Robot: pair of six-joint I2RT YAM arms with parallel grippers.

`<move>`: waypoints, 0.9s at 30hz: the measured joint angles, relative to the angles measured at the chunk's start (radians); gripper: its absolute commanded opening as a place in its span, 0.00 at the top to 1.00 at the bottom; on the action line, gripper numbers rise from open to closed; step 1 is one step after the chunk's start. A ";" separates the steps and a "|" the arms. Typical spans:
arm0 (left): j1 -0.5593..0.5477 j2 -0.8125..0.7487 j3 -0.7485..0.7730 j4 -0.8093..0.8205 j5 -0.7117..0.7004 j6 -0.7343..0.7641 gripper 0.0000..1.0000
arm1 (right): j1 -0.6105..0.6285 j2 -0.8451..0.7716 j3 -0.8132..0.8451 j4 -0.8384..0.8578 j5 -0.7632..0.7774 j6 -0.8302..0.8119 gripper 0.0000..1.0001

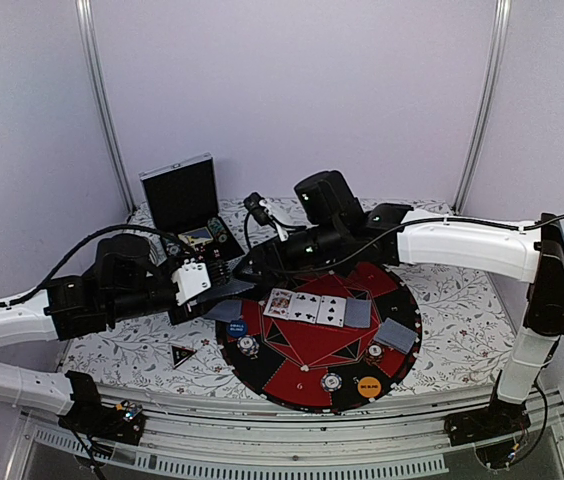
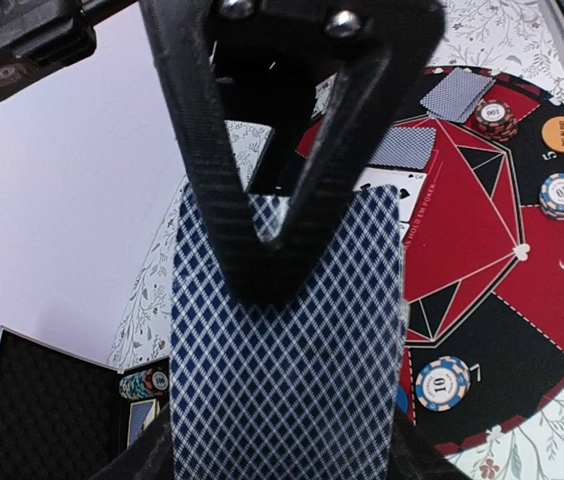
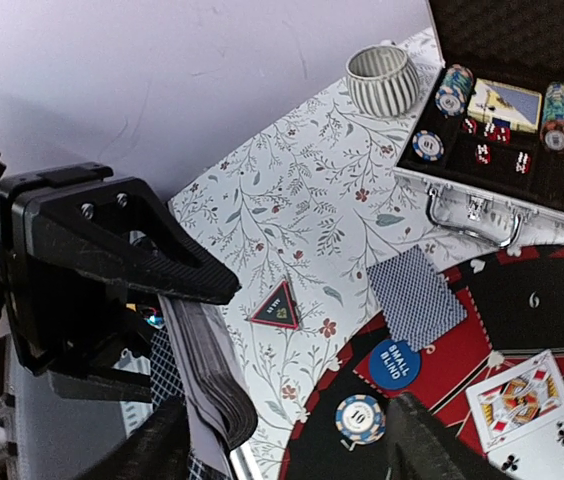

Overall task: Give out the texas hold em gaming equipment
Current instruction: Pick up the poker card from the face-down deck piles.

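The flowered bench (image 1: 112, 350) carries a round red-and-black mat (image 1: 307, 350), with an open black case (image 1: 182, 195) behind the mat's left side.

The left hand (image 1: 202, 290) hangs near the mat's left edge, holding a deck of cards (image 3: 210, 365). The deck's blue diamond back fills the left wrist view, with one dark finger (image 2: 252, 200) laid across it.

The right hand (image 3: 290, 420) reaches in from the other side with its fingers spread wide and the deck between them. The deck stands just beside one of those fingers (image 3: 152, 450) (contact cannot be told).

On the mat, three face-up cards (image 1: 304, 307) lie in a row, and a face-down card (image 1: 358, 313) closes it on the right. A second face-down card (image 1: 395, 335) sits near the right rim. A third (image 1: 224, 310) lies at the left rim, just beside the blue button (image 1: 236, 327).

The orange button (image 1: 368, 385) rests at the near rim. Three striped chips (image 1: 249, 346) are spread around the near half.

The small black triangle marker (image 1: 183, 353) lies on the cloth, off the mat to the left.
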 measured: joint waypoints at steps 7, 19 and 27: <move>0.000 0.000 0.000 0.001 -0.001 0.000 0.46 | -0.001 0.000 0.001 -0.005 -0.004 0.002 0.77; 0.000 0.000 0.000 0.005 -0.010 0.000 0.46 | 0.002 -0.037 0.001 -0.030 -0.023 0.010 0.98; 0.000 0.000 0.000 0.005 -0.008 0.000 0.46 | -0.005 -0.085 0.001 -0.077 0.011 0.003 0.98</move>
